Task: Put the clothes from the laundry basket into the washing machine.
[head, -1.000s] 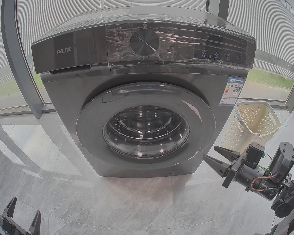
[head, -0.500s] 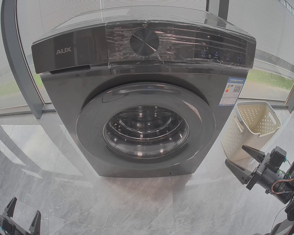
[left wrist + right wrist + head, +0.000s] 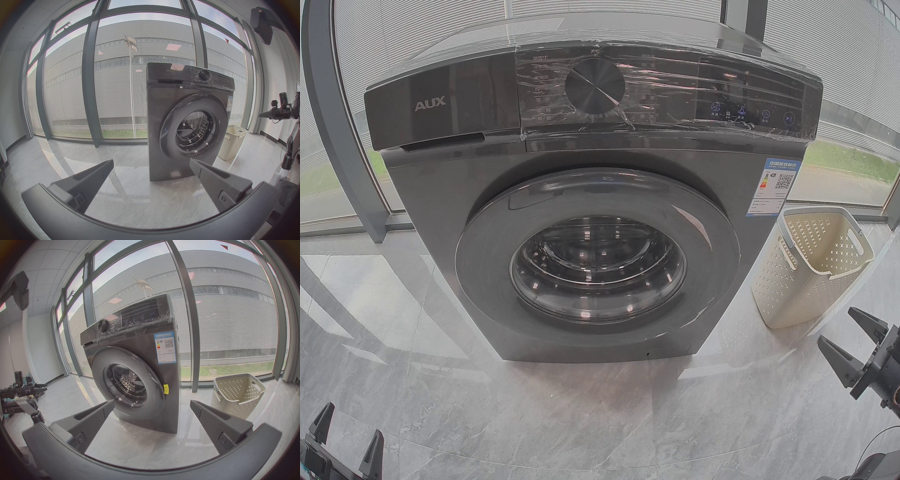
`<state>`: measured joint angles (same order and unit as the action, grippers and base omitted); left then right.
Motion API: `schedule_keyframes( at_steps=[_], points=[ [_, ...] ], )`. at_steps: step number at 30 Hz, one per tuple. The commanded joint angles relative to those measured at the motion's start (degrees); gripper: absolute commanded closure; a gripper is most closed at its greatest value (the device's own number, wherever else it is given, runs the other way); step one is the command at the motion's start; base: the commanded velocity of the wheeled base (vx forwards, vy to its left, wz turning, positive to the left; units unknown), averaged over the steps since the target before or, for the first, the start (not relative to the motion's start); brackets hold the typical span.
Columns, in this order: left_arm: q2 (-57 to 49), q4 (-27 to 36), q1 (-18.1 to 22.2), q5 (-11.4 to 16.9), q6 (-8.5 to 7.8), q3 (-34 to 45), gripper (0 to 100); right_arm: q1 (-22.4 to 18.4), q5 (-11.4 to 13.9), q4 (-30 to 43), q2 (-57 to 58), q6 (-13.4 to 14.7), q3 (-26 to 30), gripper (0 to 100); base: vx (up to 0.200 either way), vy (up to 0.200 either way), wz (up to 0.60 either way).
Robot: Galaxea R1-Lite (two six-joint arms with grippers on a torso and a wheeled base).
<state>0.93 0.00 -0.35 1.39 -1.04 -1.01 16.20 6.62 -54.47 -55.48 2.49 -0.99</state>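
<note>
A grey front-loading washing machine (image 3: 594, 187) stands in front of me with its round glass door (image 3: 597, 269) shut; it also shows in the left wrist view (image 3: 187, 122) and the right wrist view (image 3: 134, 371). A cream laundry basket (image 3: 809, 269) stands on the floor to the machine's right, and what I see of its inside holds no clothes (image 3: 239, 393). My right gripper (image 3: 853, 347) hangs open and empty, low at the right edge, in front of the basket. My left gripper (image 3: 347, 431) is open and empty at the bottom left corner.
Polished grey marble floor (image 3: 581, 412) stretches open in front of the machine. Tall windows with dark frames (image 3: 337, 137) stand behind the machine and basket. A label sticker (image 3: 773, 186) is on the machine's upper right front.
My right gripper has drawn back to the right, away from the machine's lower right corner, staying open. The left gripper has not moved.
</note>
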Motion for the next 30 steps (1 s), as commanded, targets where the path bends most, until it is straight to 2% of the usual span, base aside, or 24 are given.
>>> schedule_keyframes(
  at_steps=[1,4,6,8,9,12,15,17,19,21,24,25,27,30],
  points=[
    [-0.93,0.09,0.0,0.02,0.07,0.84,0,-4.6,0.68,14.3,24.72,-0.9,0.99,0,0.0,0.0,0.0],
    [-0.93,0.09,0.0,0.02,0.07,0.84,0,-7.06,1.29,17.2,30.08,-0.82,0.99,0,0.0,0.0,0.0],
    [-0.93,0.09,0.0,-0.07,0.07,0.84,0,-9.08,2.61,19.66,33.86,-0.64,0.99,0,0.0,0.0,0.0],
    [-0.84,0.09,0.0,-0.07,0.33,0.84,0,-12.07,5.07,25.9,41.77,-0.55,0.99,0,0.0,0.0,0.0],
    [-0.93,0.09,0.0,-0.07,0.33,0.84,0,-12.33,5.25,26.87,42.65,-0.55,0.99,0,0.0,0.0,0.0],
    [-0.93,0.09,0.0,-0.07,0.25,0.84,0,-13.74,7.18,38.12,53.28,-0.73,0.99,0,0.0,0.0,0.0],
    [-0.93,0.09,0.0,-0.07,0.25,0.84,0,-15.76,8.67,43.22,55.48,-0.64,0.99,0,0.0,0.0,0.0],
    [-0.93,0.09,0.0,-0.07,0.33,0.84,0,-15.76,8.59,43.92,55.48,-0.64,0.99,0,0.0,0.0,0.0],
    [-0.84,0.0,0.0,-0.16,0.51,0.84,0,-15.85,7.27,45.5,55.48,-0.73,0.99,0,0.0,0.0,0.0],
    [-0.84,0.0,0.0,-0.16,0.95,0.84,0,-15.94,3.14,50.25,55.48,-0.82,0.99,0,0.0,0.0,0.0],
    [-0.93,0.0,0.0,-0.86,1.65,0.84,0,-15.94,-2.4,50.25,55.48,-0.11,0.99,0,0.0,0.0,0.0],
    [-0.93,0.0,0.0,-0.86,1.65,0.84,0,-15.94,-2.4,50.25,55.48,-0.11,0.99,0,0.0,0.0,0.0],
    [-0.93,0.0,0.0,-0.77,1.04,0.84,0,-15.94,-5.56,50.34,55.48,0.24,0.99,0,0.0,0.0,0.0],
    [-0.93,-0.09,0.09,-0.6,0.86,0.84,0,-15.94,-7.5,50.78,55.48,0.33,0.99,0,0.0,0.0,0.0]
  ],
)
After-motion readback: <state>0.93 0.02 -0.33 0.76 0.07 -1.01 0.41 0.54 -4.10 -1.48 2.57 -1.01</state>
